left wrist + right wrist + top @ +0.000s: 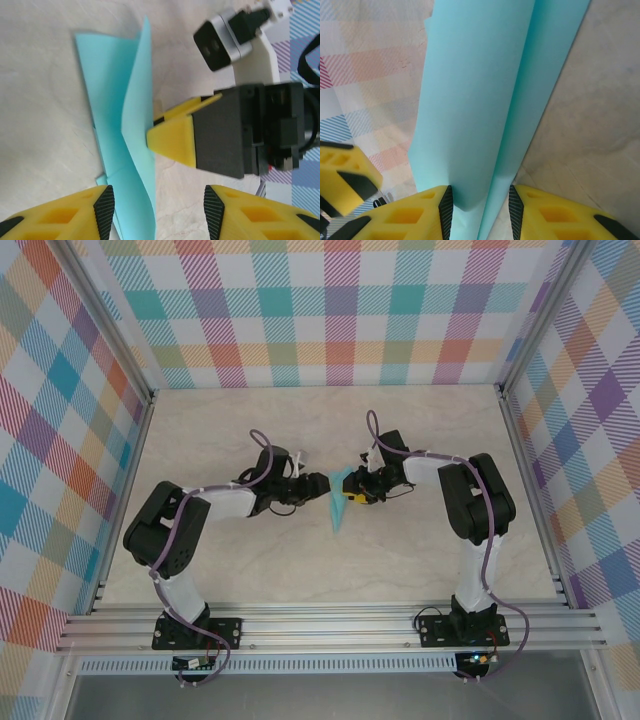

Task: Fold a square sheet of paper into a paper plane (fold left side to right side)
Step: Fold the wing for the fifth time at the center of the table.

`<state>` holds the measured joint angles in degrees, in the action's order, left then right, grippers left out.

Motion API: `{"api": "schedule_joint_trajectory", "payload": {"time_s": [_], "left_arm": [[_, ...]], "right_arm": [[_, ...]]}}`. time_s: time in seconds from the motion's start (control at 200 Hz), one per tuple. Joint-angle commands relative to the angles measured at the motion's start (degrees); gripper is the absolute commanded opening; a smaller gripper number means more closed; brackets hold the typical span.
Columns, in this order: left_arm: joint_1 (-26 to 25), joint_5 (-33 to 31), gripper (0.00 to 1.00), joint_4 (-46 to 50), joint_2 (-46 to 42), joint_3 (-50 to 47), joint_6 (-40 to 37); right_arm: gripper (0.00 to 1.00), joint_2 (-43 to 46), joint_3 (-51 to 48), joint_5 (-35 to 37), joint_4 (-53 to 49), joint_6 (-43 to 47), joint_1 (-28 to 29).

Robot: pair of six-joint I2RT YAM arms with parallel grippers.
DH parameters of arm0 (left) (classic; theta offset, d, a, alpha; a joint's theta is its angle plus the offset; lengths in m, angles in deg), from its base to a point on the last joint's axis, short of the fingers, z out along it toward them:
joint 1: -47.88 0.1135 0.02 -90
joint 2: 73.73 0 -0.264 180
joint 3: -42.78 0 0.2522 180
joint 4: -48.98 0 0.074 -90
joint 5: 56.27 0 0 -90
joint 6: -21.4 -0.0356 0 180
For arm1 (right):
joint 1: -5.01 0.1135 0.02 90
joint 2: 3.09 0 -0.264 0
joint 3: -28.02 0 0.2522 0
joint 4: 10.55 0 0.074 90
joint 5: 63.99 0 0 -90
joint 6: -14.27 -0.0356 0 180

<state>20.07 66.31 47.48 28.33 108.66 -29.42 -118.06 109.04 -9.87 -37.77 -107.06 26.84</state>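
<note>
The paper plane is a narrow, pointed fold of light-turquoise paper lying at the middle of the table between my two grippers. In the left wrist view, one flap of the paper plane stands up in a curve off the flat layer. My left gripper is open; the paper passes close to its left pad and bare table shows beside the right one. My right gripper is part open at a loose fold of the plane, pads still apart. Its yellow fingertip meets the raised flap. From above, the left gripper and right gripper face each other.
The table is pale marbled beige, walled by plaid panels at the back and both sides. An aluminium rail runs along the near edge by the arm bases. The right arm's wrist camera hangs close above the paper.
</note>
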Motion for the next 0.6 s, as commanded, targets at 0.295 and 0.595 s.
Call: {"api": "schedule_joint_trajectory", "payload": {"time_s": [0.295,0.595], "left_arm": [[0.7,4.1,0.43,5.6,10.9,10.5,-0.5],[0.6,5.9,0.3,2.7,13.7,11.0,1.2]], "right_arm": [[0.36,-2.2,0.5,1.9,-1.4,-0.3,0.8],[0.36,-2.5,0.4,2.0,-1.2,-0.6,1.0]]}}
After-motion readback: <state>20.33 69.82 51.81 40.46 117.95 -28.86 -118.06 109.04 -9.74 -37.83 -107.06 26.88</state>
